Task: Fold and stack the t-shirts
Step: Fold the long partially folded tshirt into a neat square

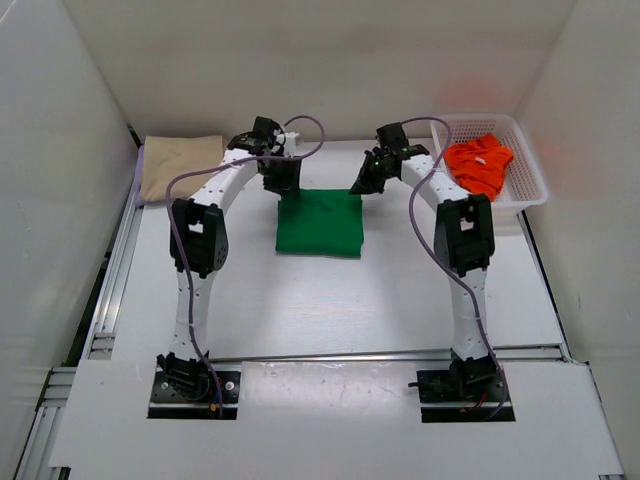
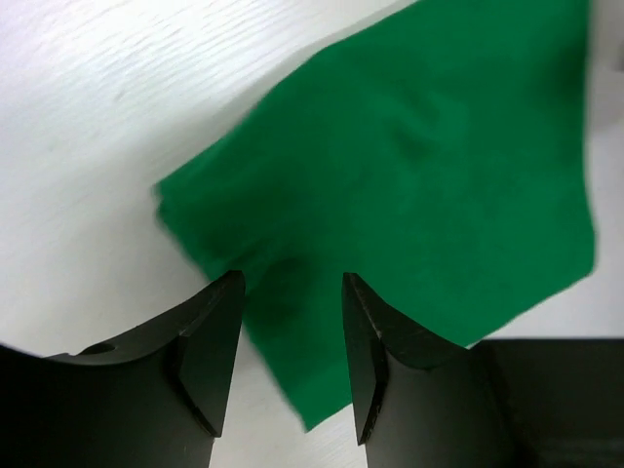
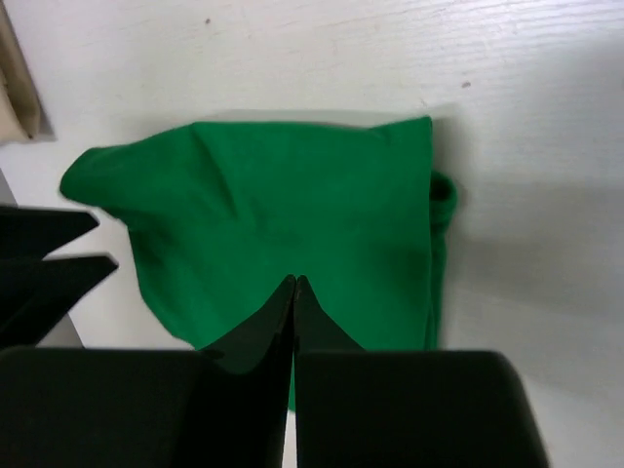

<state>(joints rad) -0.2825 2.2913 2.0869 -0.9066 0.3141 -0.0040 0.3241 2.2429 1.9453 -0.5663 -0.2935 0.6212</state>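
Green t-shirt (image 1: 320,222) lies folded in a rough square mid-desk (image 1: 300,310), betw. my two arms, its far edge right under both wrists.

Left end effector (image 2: 292,283) hovers over the cloth's edge near a corner. Jaws are about half apart w/ nothing betw. them; green shows through the gap. Right end effector (image 3: 294,285) is pinched tip to tip above the same shirt. No cloth visibly caught, so I judge it empty.

Why so: the tan t-shirt (image 1: 180,165) sits folded flat at the back-left corner, prob. the stack spot. A thin lavender strip shows along its left side, maybe another shirt under it, can't confirm. The orange-red t-shirt (image 1: 480,165) is crumpled in the white basket (image 1: 530,185) back-right, not yet folded. Green looks folded or nearly, so I judge the next job is carrying it to the tan pile.

Edges: near edge reads straight from above. In the right wrist view one side has a small lump poking past the fold line, and the opp. corner is rounded, not crisp. May need a tuck before lifting.

Room: bare desk betw. green and tan, so the route back-left looks open, tho my own left elbow stands near it. White walls (image 1: 60,150) hem the desk left, back and right. Basket rim is close to my right wrist.
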